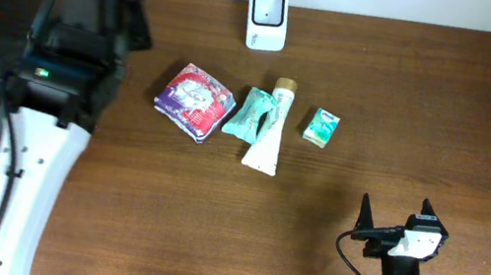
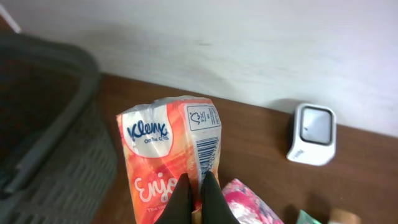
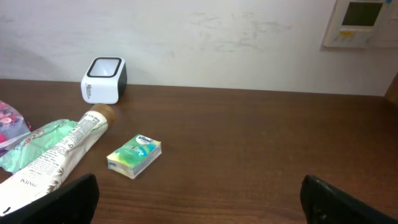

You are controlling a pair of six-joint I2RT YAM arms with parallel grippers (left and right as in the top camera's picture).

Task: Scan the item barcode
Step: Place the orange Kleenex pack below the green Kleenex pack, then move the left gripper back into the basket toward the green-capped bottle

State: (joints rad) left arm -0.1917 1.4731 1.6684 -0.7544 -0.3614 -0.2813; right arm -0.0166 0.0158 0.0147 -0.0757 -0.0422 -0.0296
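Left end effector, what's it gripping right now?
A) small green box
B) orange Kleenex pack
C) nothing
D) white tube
B: the left wrist view shows the left end effector shut on the orange Kleenex pack, while the tube and green box lie on the table.

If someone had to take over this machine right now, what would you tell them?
Grip: left end effector shut on the tissue pack beside the bin; right end effector open, holding nothing.
Things: scanner on the table by the wall, apart from the pack.
Done: pack gripped, its barcode in view.
To do: set the pack down on the table.
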